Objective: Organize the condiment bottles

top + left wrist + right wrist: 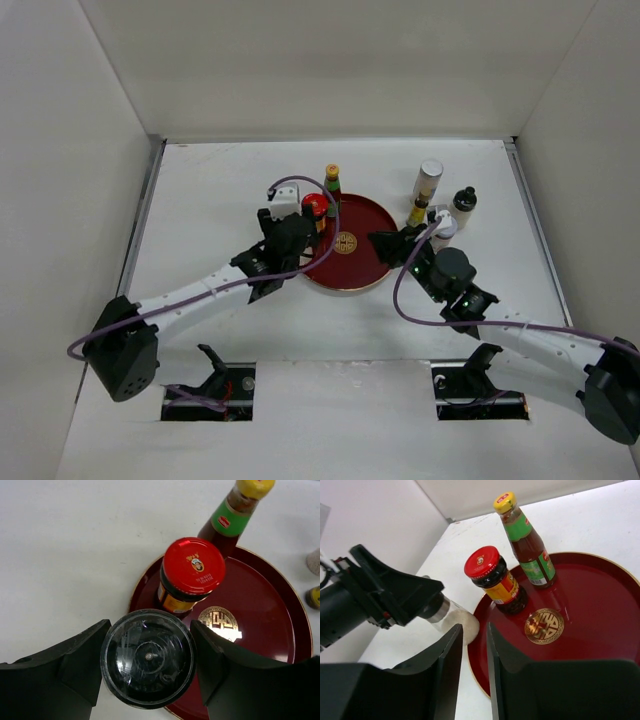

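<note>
Left wrist: left fingers [75, 665] clamped on shaker [147, 657], lower centre, lid facing lens, long axis end-on, at tray [280, 610] rim. Right fingers [447, 670] slightly parted, empty. White counter [75, 555], white walls [300, 60].

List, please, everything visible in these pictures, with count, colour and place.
tray: one, dark red with gold emblem, table centre.
red-capped jar: one, dark, on the tray.
green-labelled bottle: one, yellow cap, on the tray behind the jar.
shaker: one, clear, dark lid, at the tray's left rim.
cream cylinder: one, silver top, on the table right of the tray.
yellow-labelled bottle: one, small, dark, beside the cylinder.
black-capped bottle: one, farthest right.
table: one, white.
left fingers: two, black, closed on the shaker.
right fingers: two, black, narrow gap, empty.
</note>
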You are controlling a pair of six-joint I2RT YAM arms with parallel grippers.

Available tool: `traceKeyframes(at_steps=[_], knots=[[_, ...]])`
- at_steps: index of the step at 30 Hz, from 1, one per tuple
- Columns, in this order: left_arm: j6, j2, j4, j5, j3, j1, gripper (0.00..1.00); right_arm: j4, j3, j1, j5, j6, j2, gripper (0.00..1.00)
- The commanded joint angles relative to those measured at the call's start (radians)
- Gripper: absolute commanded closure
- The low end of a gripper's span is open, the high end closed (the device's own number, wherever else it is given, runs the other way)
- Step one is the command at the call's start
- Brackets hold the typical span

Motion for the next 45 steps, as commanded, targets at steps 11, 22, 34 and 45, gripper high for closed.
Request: traceKeyframes(at_steps=[11, 22, 34, 45], knots=[[0.023, 0.168, 0.289, 0.082, 0.013, 0.018, 0.62, 0.061, -0.006, -0.008, 0.065, -0.009, -0.011, 0.29], [0.026, 0.146, 0.35, 0.077, -0.078, 0.002, 0.23, -0.112, 0.038, -0.02, 0.232, -0.058, -0.023, 0.12], [-0.003, -0.349, 0.631, -0.043, -0.432, -0.044, 0.0, -0.816, 0.242, -0.077, 0.611, -0.018, -0.022, 0.06], [-0.14, -0.49, 0.705, -0.2, -0.676, 0.045, 0.0, -0.82, 0.282, -0.183, 0.38, -0.01, 0.099, 0.04]])
